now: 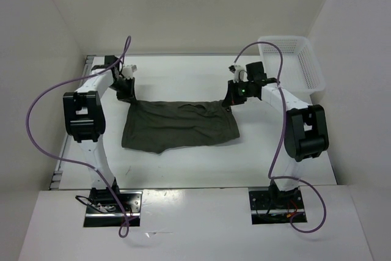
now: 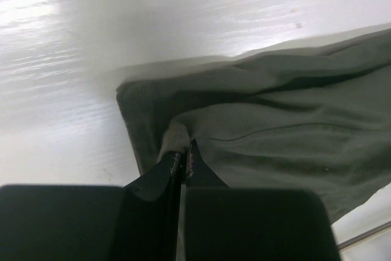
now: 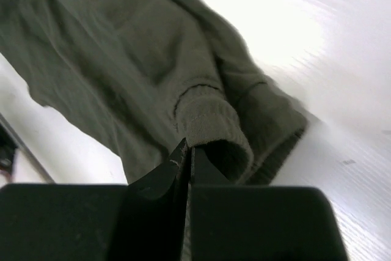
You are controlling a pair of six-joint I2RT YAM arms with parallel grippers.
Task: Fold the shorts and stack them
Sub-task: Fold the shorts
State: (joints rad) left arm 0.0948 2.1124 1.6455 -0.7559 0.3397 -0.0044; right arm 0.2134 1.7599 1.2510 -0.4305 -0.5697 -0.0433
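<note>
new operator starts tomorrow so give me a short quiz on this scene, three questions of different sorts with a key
1. True or false: the shorts lie in the white basket.
2. Where do the left pincer and the right pincer hold the shorts? A) far corners B) near hem C) middle
3. Are both pincers open or shut?
Key: 1 false, they lie on the table; 2 A; 3 shut on the shorts.

Plain dark olive-green shorts (image 1: 180, 126), white table (image 1: 183, 166), white mesh basket (image 1: 282, 41), 2 purple cables (image 1: 29, 120), white arms (image 1: 101, 157) with black joints.
</note>
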